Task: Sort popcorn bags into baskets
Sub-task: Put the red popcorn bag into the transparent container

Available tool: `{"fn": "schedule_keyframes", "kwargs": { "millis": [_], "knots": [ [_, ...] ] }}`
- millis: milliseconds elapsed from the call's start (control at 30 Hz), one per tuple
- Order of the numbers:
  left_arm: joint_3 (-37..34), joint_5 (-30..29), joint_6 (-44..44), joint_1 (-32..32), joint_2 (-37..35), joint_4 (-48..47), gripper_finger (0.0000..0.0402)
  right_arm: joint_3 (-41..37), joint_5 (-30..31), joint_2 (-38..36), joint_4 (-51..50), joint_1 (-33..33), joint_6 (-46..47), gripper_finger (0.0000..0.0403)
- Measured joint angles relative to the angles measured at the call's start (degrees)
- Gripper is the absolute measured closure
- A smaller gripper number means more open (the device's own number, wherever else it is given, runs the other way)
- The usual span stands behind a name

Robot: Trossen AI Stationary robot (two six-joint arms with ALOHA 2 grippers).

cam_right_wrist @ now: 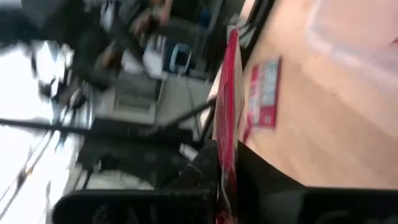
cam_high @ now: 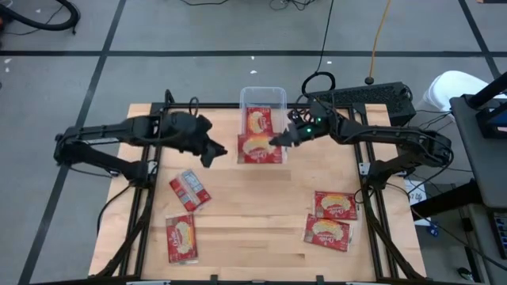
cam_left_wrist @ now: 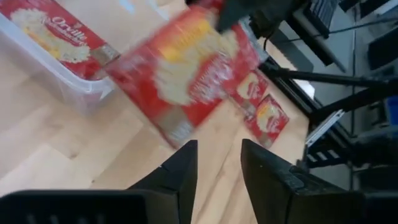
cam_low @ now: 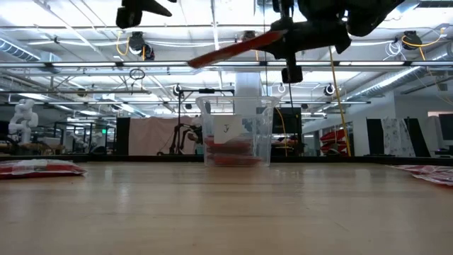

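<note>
- Red popcorn bag (cam_high: 260, 148) hung clamped in my right jaws (cam_high: 279, 141), above the clear basket's (cam_high: 279, 97) near end.
- My left jaws (cam_high: 211, 153) stood apart, empty, beside it.

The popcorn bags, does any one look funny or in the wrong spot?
One popcorn bag hangs tilted in the air at the basket's near edge, pinched by the right gripper. Another bag on the table lies grey side up, crooked.

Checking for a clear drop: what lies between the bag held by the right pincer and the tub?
Nothing. In the low view, only open air separates the bag in the right pincer from the tub below.
</note>
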Motion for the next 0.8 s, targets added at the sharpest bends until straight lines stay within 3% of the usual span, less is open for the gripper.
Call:
{"fn": "schedule_keyframes", "kwargs": {
  "millis": [200, 533, 700, 800],
  "knots": [
    [0.0, 11.9, 1.3, 8.8, 2.2, 3.2, 0.0255, 0.0, -11.6, 0.0, -0.3, -0.6, -6.3, 0.0393],
    [0.0, 30.9, -3.8, 12.5, 14.7, 17.4, 0.0118, 0.0, -23.5, 0.0, -4.3, -0.1, -11.4, 0.0393],
    [0.0, 37.8, -7.6, 10.8, 22.0, 27.7, 0.0109, 0.0, -25.8, 0.0, -5.4, -0.1, -14.5, 0.0392],
    [0.0, 38.7, -9.0, 9.1, 25.2, 33.0, 0.0123, 0.0, -26.9, 0.0, -5.5, -0.1, -15.9, 0.0392]
  ]
}}
